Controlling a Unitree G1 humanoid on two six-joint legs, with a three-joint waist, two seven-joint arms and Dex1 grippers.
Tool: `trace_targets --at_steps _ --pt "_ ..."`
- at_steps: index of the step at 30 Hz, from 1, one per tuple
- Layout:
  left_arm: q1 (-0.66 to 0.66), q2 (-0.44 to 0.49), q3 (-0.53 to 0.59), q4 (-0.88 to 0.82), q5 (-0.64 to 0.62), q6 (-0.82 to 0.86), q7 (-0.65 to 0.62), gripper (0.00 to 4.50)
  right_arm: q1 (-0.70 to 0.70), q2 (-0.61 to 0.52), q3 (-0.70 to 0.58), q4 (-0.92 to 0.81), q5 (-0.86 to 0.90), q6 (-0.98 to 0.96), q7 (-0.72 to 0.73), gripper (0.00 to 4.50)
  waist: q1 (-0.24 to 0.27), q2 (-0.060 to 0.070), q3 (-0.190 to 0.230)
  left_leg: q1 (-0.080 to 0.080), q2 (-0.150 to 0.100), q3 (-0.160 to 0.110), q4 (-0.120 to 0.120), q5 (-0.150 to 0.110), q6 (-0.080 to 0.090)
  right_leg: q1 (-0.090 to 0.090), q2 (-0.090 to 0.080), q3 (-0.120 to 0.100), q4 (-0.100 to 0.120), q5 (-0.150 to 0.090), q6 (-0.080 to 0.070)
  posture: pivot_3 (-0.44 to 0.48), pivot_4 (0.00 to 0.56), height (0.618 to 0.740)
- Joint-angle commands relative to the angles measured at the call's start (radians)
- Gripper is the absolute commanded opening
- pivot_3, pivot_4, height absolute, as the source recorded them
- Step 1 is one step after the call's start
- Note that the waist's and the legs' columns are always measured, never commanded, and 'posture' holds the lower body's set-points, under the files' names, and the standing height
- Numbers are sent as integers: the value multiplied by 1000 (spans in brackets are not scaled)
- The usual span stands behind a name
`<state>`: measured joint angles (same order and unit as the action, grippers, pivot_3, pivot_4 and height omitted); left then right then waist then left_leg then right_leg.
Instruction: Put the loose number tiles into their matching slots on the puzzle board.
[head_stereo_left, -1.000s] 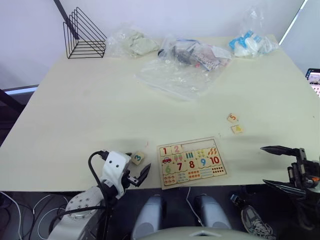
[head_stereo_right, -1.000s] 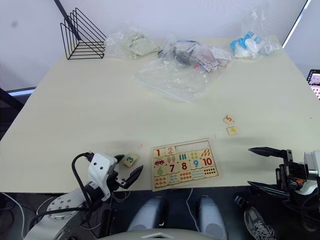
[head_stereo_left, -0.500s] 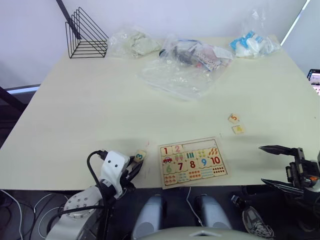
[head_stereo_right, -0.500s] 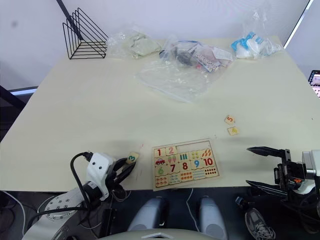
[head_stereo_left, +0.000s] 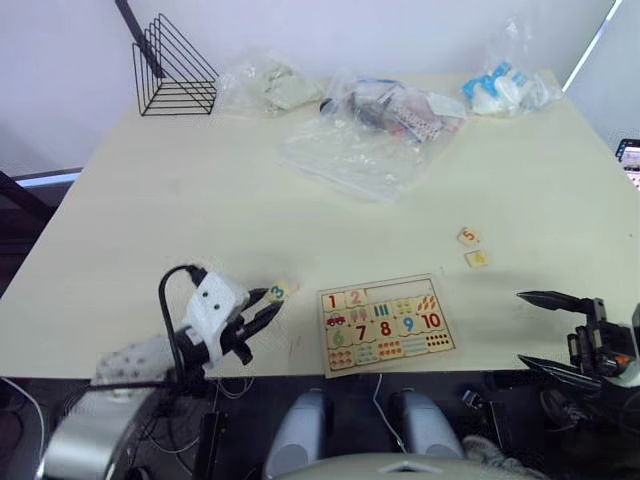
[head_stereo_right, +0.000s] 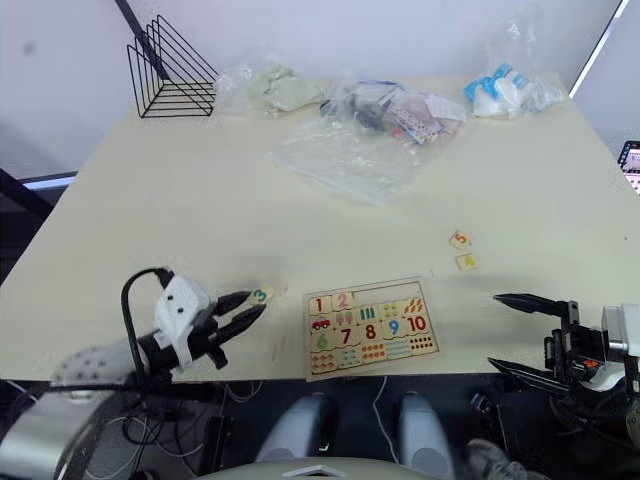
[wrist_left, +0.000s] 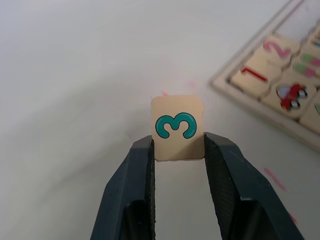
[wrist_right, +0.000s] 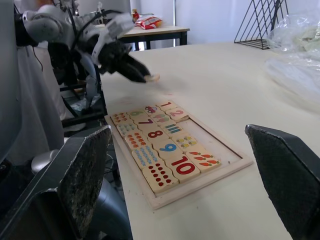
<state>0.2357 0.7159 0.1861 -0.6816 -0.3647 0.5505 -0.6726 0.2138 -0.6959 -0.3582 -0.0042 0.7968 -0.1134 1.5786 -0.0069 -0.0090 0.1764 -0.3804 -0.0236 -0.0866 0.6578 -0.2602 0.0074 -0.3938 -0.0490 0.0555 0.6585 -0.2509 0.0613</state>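
- Right now the left gripper (wrist_left: 177, 150) pinches the tile numbered 3 (wrist_left: 177, 127) between its two black fingers, holding it by the lower edges, just left of the puzzle board (head_stereo_left: 385, 322) and above the table (head_stereo_left: 200, 200).
- On the board, tiles 1 and 2 sit at the left end of the slots (head_stereo_left: 400, 293); the three recesses to their right look unfilled.
- Two more loose tiles, 5 (head_stereo_left: 467, 236) and a yellow one, apparently 4 (head_stereo_left: 476, 259), lie side by side on the table, well beyond the board's right end.
- The right gripper (head_stereo_left: 555, 330) hangs wide open near the table edge, right of the board, holding nothing.
- Risk: the hold covers only the tile's bottom portion, so the tile could pivot or slip out if it catches the raised rim on the way over.
- Risk: lowered at a tilt, it may jam on tile 2 or land askew rather than seat flat.
- Hard to tell: whether the tile is clear of the tabletop or touching it, and the yellow numeral is too small to read with certainty.
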Motion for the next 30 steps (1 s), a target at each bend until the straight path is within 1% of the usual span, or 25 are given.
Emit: trace_targets --at_steps 1,6,13,17,21,30 --pt "-122 56 -31 48 -52 -22 -111 923 8 18 -25 -37 -5 -10 -19 4500 -1 0 0 0 0 0 0 0 0 0 0 0 0 0 0 0 150 740" --pt "-317 110 -117 129 -89 17 -224 923 17 52 -42 -56 -17 -18 -58 4500 -3 0 0 0 0 -1 0 0 0 0 1 -1 1 0 0 0 150 740" --pt "-478 130 -235 194 -78 34 -319 923 44 71 -47 -76 -40 -27 -86 4500 -7 -1 1 0 0 -1 0 0 0 -1 1 -1 1 0 0 0 150 740" --pt "-563 115 -320 225 -53 41 -353 923 46 75 -41 -87 -49 -27 -101 4500 -4 -1 1 0 0 -1 0 0 0 0 1 -1 1 0 0 0 150 740" --pt "-630 96 -424 252 4 52 -357 923 42 76 -37 -93 -57 -27 -114 4500 -7 -1 1 0 -1 -1 1 0 0 0 1 -1 1 0 1 0 150 740" --pt "-710 17 -549 260 70 108 -330 923 36 81 -31 -98 -64 -29 -124 4500 -6 -2 1 -1 -1 -1 1 0 0 0 1 -1 2 0 1 0 150 740"
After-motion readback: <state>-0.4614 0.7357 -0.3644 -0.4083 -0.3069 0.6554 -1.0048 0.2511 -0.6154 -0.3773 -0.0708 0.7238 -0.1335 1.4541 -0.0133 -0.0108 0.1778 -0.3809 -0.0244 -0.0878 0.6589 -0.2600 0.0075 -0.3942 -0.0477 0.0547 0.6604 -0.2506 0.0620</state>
